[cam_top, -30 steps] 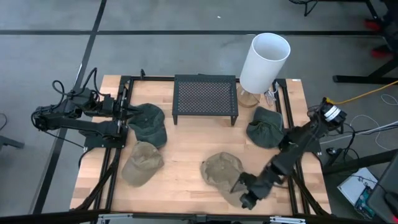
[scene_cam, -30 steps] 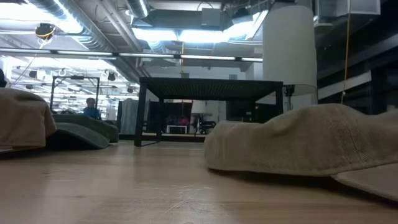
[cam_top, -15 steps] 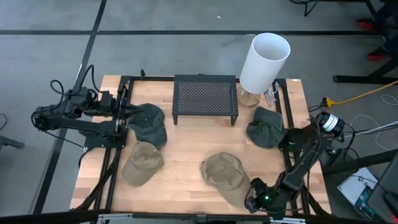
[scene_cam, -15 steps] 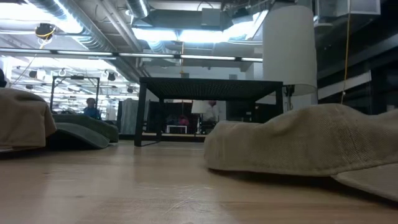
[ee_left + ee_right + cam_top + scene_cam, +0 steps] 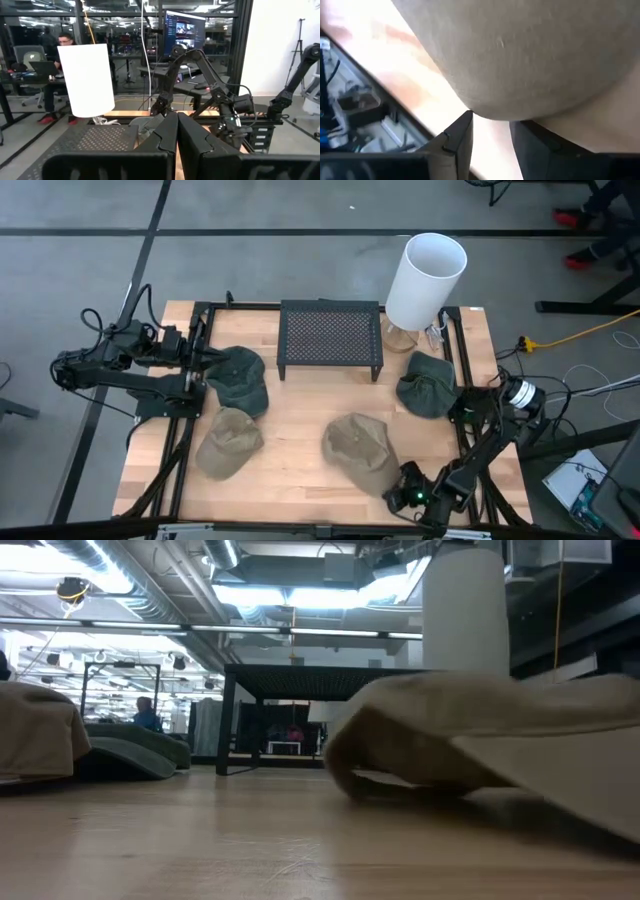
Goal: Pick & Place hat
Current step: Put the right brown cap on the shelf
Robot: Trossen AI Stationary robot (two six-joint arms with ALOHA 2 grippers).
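Four cloth caps on the wooden table. Right gripper at the front edge, jaws part open at the brim of the khaki cloth baseball cap, its near side lifted off the wood. Left gripper parked at the rear left beside a dark green cloth cap, fingers together.

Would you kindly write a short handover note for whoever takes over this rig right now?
Right gripper: at the table's near edge, jaws part open at the brim of the tan hat, whose brim side is lifted off the wood.
Left gripper: shut, empty, parked by the left green hat.
Other hats: second tan hat front left, green hat right, both lying flat.
Done: tan hat reached.
Left: grip it, lift it and place it; the target is not evident.
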